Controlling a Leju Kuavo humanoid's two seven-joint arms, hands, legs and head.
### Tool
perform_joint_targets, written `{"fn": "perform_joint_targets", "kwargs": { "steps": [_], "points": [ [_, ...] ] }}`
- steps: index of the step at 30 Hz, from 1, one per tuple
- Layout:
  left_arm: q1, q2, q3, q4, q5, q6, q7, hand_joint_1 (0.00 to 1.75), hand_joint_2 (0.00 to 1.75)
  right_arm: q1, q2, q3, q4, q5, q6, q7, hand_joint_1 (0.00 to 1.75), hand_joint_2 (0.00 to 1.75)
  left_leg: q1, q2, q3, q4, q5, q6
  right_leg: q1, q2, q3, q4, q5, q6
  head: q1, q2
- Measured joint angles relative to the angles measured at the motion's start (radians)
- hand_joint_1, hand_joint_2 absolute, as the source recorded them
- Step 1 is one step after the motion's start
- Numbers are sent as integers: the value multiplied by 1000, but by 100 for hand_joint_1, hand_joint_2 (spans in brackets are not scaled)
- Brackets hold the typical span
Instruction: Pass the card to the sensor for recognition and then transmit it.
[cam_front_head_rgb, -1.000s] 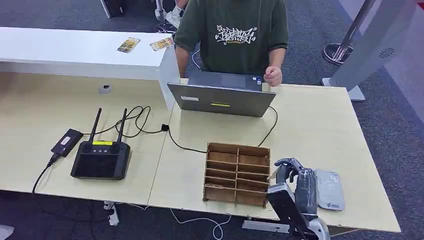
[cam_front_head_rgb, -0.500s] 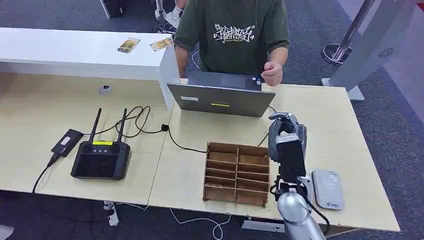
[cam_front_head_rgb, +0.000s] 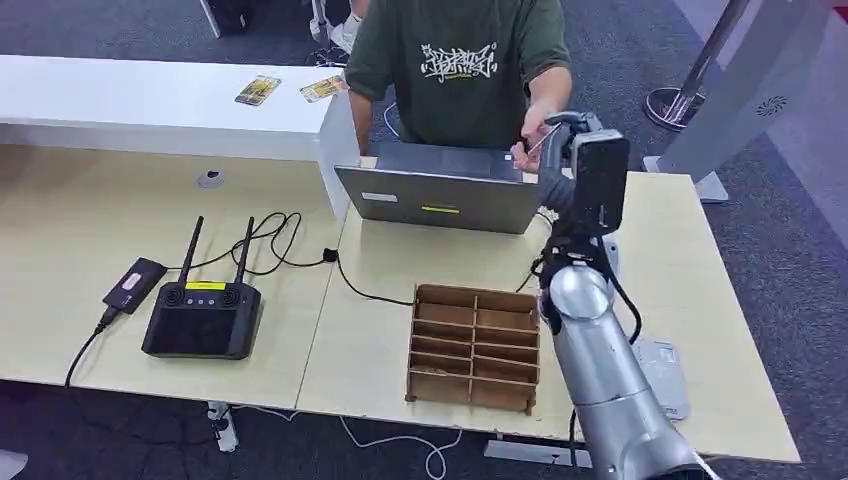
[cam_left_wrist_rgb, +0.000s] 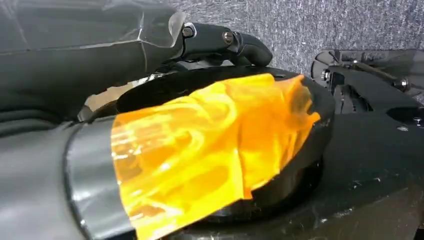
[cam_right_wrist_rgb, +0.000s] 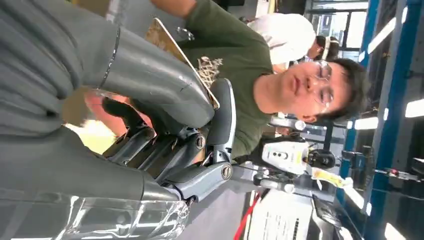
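Note:
My right hand (cam_front_head_rgb: 578, 150) is raised high over the back of the table, next to the laptop's far right corner. It pinches a thin card (cam_front_head_rgb: 545, 138) between thumb and fingers, and in the right wrist view the card (cam_right_wrist_rgb: 175, 47) sticks out edge-on beyond the thumb (cam_right_wrist_rgb: 160, 82). A person in a green shirt (cam_front_head_rgb: 455, 70) stands behind the laptop, and their hand (cam_front_head_rgb: 528, 152) is at the card's far end. The grey card sensor (cam_front_head_rgb: 668, 385) lies on the table near the front right, partly hidden by my arm. In the left wrist view a dark finger (cam_left_wrist_rgb: 230, 42) of my left hand stretches over the carpet.
A wooden slotted box (cam_front_head_rgb: 473, 348) stands to the left of my right arm. The open laptop (cam_front_head_rgb: 445, 195) sits at the back, with cables running to a black controller (cam_front_head_rgb: 203, 318) on the left. Two cards (cam_front_head_rgb: 258, 89) lie on the white counter.
My right arm has swung up from the sensor at the front right to the far edge, carrying the card to the person, whose hand was already held out there.

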Motion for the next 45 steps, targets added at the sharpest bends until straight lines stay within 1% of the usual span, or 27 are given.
{"fn": "perform_joint_targets", "kwargs": {
  "steps": [4, 7, 11, 16, 23, 36, 37, 38, 45],
  "points": [
    [-2, 2, -17, -2, -15, -4, 5, 0, 0, -117, 5, -18, 104, 6, -27, 16, 175, 175, 0, -1, 0, 0, 0, 0, 0, 0, 0, 0, 0, 0, 0, 0],
    [-4, 3, -27, -2, -24, -6, 7, 0, 0, -184, 5, -36, 178, 3, -28, 28, 175, 175, 0, -1, 0, 0, 0, 0, 0, 0, 0, 0, 0, 0, 0, 0],
    [-9, 6, -45, -5, -37, -10, 16, 0, 0, -263, 5, -55, 291, 9, -39, 45, 175, 175, 0, -1, 0, 0, 0, 0, 0, -1, 0, 0, 0, 0, 0, 0],
    [-15, 6, -59, -6, -45, -12, 19, 0, 0, -327, 5, -65, 401, 23, -43, 52, 175, 175, 0, -1, 0, 0, 1, 0, 0, -1, 0, 0, 0, 0, 0, 0],
    [-16, 6, -72, -7, -46, -12, 24, 0, 0, -355, 8, -69, 470, 39, -49, 53, 175, 175, 0, -1, 0, 0, 1, 0, 0, -1, 0, 0, 0, 0, 0, 0],
    [-17, 6, -73, -7, -46, -12, 25, 0, 0, -357, 17, -81, 521, 54, -49, 51, 175, 175, 0, -2, 0, 0, 1, 0, 0, -1, 0, 0, 0, 0, 0, 0],
    [-17, 6, -73, -7, -46, -12, 25, 0, 0, -357, 18, -82, 523, 55, -50, 50, 94, 175, 0, -1, 0, 0, 1, 0, 0, -1, 0, 0, 0, 0, 0, 0],
    [-17, 6, -73, -7, -46, -12, 25, 0, 0, -357, 19, -83, 525, 56, -50, 49, 0, 175, 0, -1, 0, 0, 1, 0, 0, -1, 0, 0, 0, 0, 0, 0],
    [-17, 6, -74, -7, -46, -12, 25, 0, 0, -357, 22, -85, 528, 71, -34, 32, 0, 175, 0, -1, 0, 0, 1, 0, 0, -1, 0, 0, 0, 0, 0, 0]
  ]
}}
